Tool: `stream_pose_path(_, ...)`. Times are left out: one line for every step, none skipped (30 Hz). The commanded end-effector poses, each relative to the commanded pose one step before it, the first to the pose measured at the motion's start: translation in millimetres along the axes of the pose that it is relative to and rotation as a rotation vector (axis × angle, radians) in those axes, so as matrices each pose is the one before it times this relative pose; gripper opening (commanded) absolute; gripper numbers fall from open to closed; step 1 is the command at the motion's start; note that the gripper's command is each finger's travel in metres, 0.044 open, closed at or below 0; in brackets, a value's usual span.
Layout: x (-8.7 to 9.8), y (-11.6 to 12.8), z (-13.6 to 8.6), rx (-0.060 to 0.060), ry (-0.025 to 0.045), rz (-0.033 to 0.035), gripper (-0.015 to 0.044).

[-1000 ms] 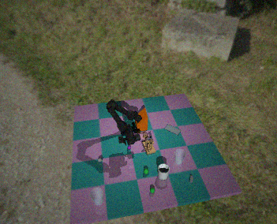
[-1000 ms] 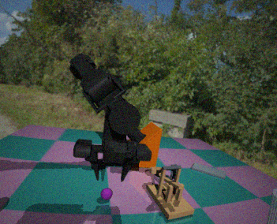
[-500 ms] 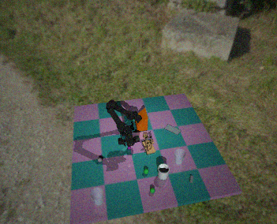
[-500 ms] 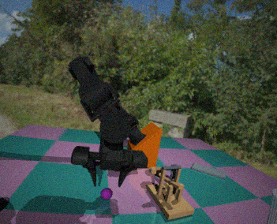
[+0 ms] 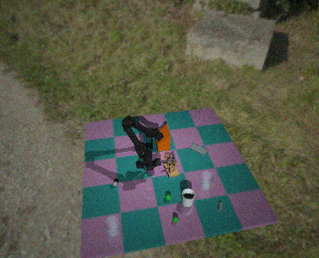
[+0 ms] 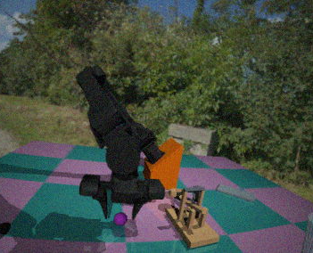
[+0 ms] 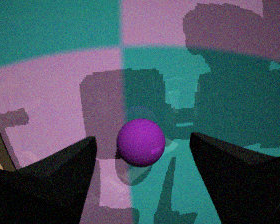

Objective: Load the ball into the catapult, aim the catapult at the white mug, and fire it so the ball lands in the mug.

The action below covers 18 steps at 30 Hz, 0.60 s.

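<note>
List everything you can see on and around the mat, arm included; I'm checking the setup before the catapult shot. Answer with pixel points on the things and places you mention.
Ball [image 6: 120, 218] [image 7: 141, 142]: one, purple, between the open fingers, untouched
Catapult [image 5: 172, 171] [image 6: 197, 236]: one, wooden, on the mat [image 5: 98, 200] beside the arm
Mug [image 5: 187, 200]: one, white, past the catapult
Block [image 5: 164, 140] [image 6: 168, 169]: one, orange, behind the catapult
Small round things [image 5: 168, 197]: two, green, near the mug
Clear glasses [image 5: 206, 180]: two, colourless, on the mat
Flat strip [image 5: 199, 149] [image 6: 235, 192]: one, grey, on the mat
Stone block [image 5: 230, 41] [image 6: 193, 138]: one, grey, on the grass
Arm [image 5: 133, 136] [image 6: 108, 116]: one, black, over the mat
Gripper [image 6: 120, 214] [image 7: 144, 141]: one, black, open
</note>
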<state>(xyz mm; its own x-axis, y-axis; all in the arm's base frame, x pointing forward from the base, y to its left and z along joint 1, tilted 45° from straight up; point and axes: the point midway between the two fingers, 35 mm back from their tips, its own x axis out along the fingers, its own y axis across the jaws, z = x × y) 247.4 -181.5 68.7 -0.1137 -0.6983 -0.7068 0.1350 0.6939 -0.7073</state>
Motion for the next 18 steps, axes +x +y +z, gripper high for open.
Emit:
stream_pose_path(8.58, 1.85, -2.13, -0.0100, 0.00734, 0.00226, 0.0300)
stream_pose_path(1.31, -0.03, -0.11, 0.0001, 0.00001, -0.00011, 0.0300)
stream_pose_path(0.79, -0.02, -0.07, 0.0001, 0.00000, -0.00007, 0.0300)
stream_pose_path(0.26, -0.01, -0.02, 0.0000, 0.00000, -0.00003, 0.0300)
stream_pose_path(0.00, 0.00, 0.00, 0.0000, 0.00000, 0.00000, 0.0274)
stream_pose_path(0.00, 0.00, 0.00, 0.0000, 0.00000, 0.00000, 0.0247)
stream_pose_path(0.00, 0.00, 0.00, 0.0000, 0.00000, 0.00000, 0.0221)
stream_pose_path(0.00, 0.00, 0.00, 0.0000, 0.00000, 0.00000, 0.0195)
stream_pose_path(0.00, 0.00, 0.00, 0.0000, 0.00000, 0.00000, 0.0169)
stream_pose_path(0.00, 0.00, 0.00, 0.0000, 0.00000, 0.00000, 0.0143)
stream_pose_path(0.00, 0.00, 0.00, 0.0000, 0.00000, 0.00000, 0.0136)
stream_pose_path(0.00, 0.00, 0.00, 0.0000, 0.00000, 0.00000, 0.0129)
stream_pose_path(0.00, 0.00, 0.00, 0.0000, 0.00000, 0.00000, 0.0122)
stream_pose_path(0.00, 0.00, 0.00, 0.0000, 0.00000, 0.00000, 0.0116)
stream_pose_path(0.00, 0.00, 0.00, 0.0000, 0.00000, 0.00000, 0.0109)
stream_pose_path(0.00, 0.00, 0.00, 0.0000, 0.00000, 0.00000, 0.0103)
stream_pose_path(0.00, 0.00, 0.00, 0.0000, 0.00000, 0.00000, 0.0096)
stream_pose_path(0.00, 0.00, 0.00, 0.0000, 0.00000, 0.00000, 0.0070)
